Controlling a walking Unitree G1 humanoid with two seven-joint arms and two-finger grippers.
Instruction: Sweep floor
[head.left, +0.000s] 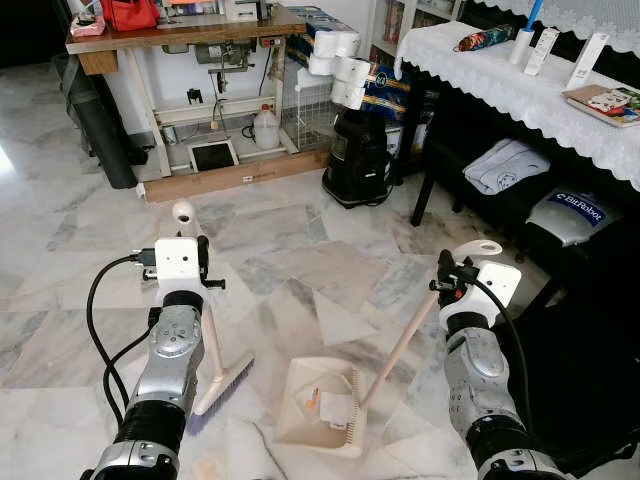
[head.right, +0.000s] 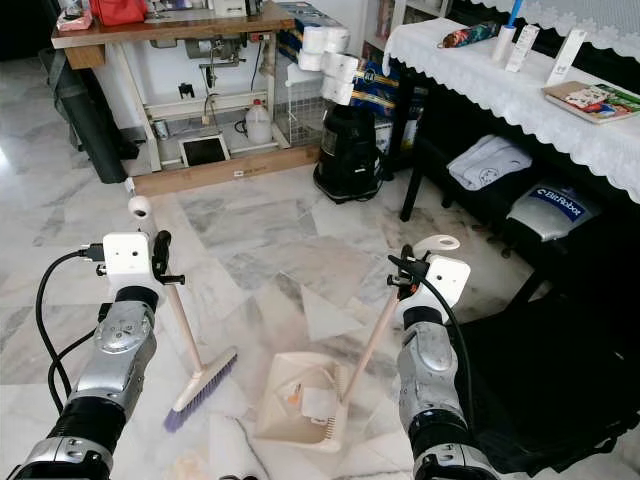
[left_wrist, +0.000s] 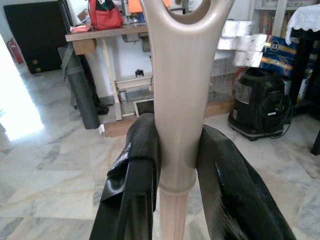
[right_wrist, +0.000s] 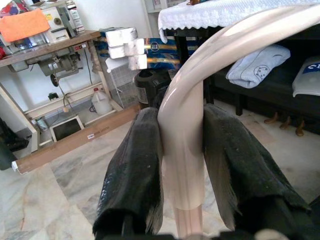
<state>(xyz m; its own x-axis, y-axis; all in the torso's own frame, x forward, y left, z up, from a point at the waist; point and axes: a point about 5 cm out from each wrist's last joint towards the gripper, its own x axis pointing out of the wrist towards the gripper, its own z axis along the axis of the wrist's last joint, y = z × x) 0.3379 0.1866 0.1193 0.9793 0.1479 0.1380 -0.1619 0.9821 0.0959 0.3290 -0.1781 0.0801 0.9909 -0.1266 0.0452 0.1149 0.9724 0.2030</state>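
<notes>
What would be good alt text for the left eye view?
The left gripper holds a beige broom and the right gripper a dustpan with scraps inside, both resting on a marble floor; a workbench stands behind.

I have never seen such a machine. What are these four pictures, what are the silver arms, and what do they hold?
This is a humanoid robot sweeping a marble floor. The two wide pictures come from its head camera, looking down. The other two come from cameras on its wrists. The left gripper has its jaws shut on the broom handle. The right gripper is shut on the dustpan handle. The dustpan rests on the floor with some scraps inside, the broom head beside it.
</notes>
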